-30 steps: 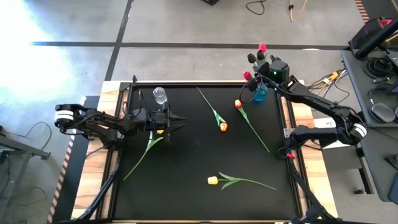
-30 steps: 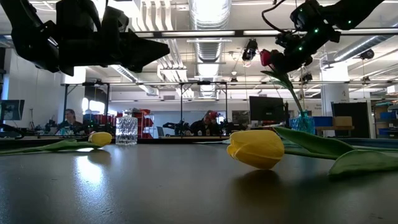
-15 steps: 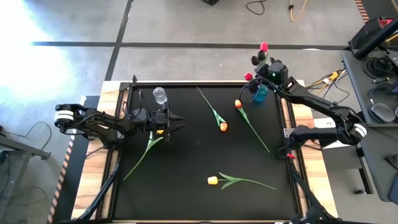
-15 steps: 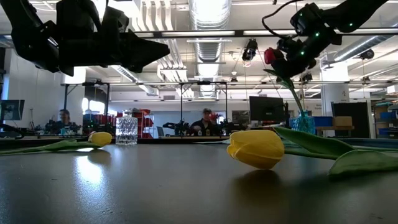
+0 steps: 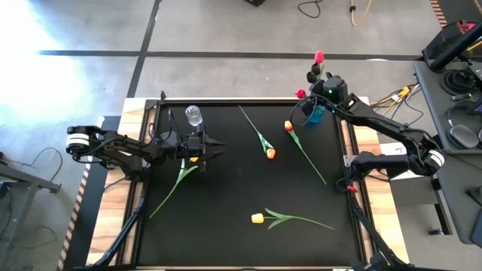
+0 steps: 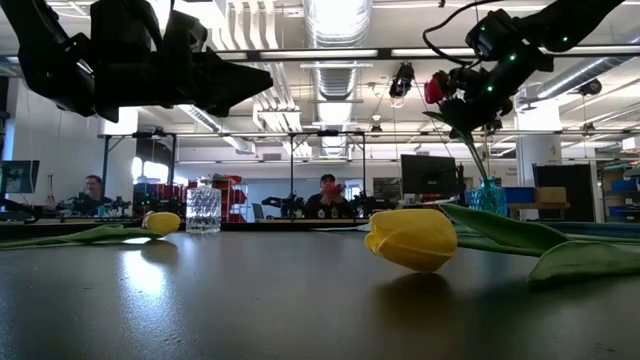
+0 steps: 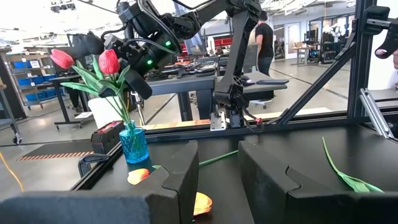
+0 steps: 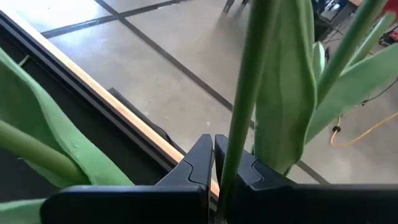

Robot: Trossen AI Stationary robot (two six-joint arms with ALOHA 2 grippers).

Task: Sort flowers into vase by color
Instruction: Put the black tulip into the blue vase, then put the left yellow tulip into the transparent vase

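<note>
right gripper (image 5: 325, 84) clamps a red tulip's (image 5: 318, 57) stem above the blue vase (image 5: 315, 113), head toward 12 o'clock; left gripper (image 5: 215, 148) half-open, empty.

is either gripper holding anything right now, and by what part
The right gripper is shut on a tulip's green stem, above the blue vase. The left gripper is open over the mat, holding nothing.

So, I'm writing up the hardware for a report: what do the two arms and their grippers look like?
Both arms are dark, jointed links with thin black cables running along them. Each has a white band at a joint: left arm, right arm. The left gripper has two broad, blocky dark fingers with stepped inner faces. The right gripper has matching dark fingers, and small green lights glow on its wrist.
</note>
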